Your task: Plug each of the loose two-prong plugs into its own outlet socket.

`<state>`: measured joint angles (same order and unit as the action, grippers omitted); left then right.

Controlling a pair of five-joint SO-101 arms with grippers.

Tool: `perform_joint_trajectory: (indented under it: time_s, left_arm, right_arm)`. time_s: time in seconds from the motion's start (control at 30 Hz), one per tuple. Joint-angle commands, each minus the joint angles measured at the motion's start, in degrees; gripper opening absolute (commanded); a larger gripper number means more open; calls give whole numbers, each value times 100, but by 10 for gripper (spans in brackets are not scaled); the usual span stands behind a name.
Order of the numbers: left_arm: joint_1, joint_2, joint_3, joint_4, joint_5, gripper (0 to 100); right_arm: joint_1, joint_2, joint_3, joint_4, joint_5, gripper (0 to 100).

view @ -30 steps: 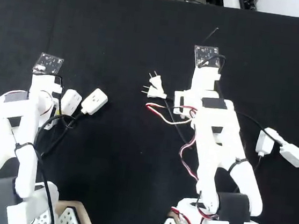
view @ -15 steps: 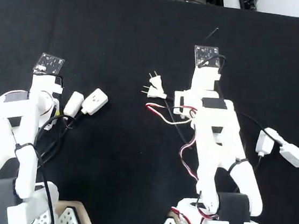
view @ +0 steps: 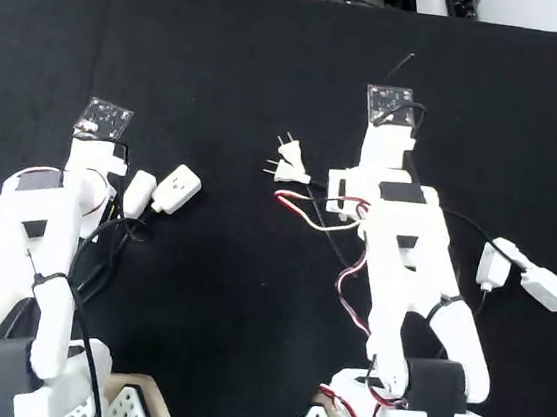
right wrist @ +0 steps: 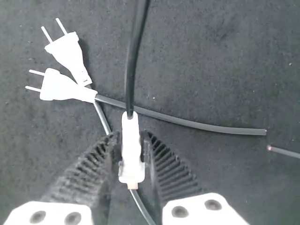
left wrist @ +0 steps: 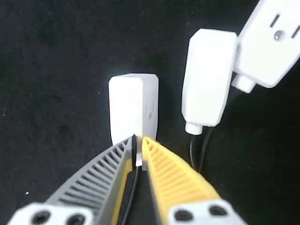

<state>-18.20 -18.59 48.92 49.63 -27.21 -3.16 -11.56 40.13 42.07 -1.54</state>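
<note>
Well, over the last second my left arm has crept toward 3 o'clock. The white adapter (view: 139,193) beside the outlet socket (view: 176,187) has turned slightly, and the two touch at about 9 o'clock on the table (view: 225,62). The left tool (left wrist: 138,140) is pinched nearly closed on the cord end of a white block (left wrist: 133,105). The right tool (right wrist: 130,136) is narrow, clamped on a white cord fitting (right wrist: 131,161). Both two-prong plugs (view: 288,172) lie loose near the centre, so I judge most of the plugging remains.
</note>
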Motion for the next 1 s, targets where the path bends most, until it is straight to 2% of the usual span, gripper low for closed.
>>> perform_joint_trajectory:
  time_s: [0.0,0.1,0.2,0.47,0.6,0.73,0.97]
  left_arm:
    - [-110,35,-66,18,-105,48]
    - [-57,35,-13,26,-457,48]
    - [-22,35,84,18,-492,63]
    - [-22,35,127,18,-501,241]
    - [40,35,224,26,-527,238]
    - [409,-26,576,26,-1011,238]
    - [523,-35,532,123,-862,238]
  right_arm:
    - [53,-13,-338,-9,-9,11]
    - [53,-13,-338,-9,-9,11]
    - [53,-13,-338,-9,-9,11]
    - [53,-13,-338,-9,-9,11]
    - [53,-13,-338,-9,-9,11]
    - [53,-13,-338,-9,-9,11]
    - [53,-13,-338,-9,-9,11]
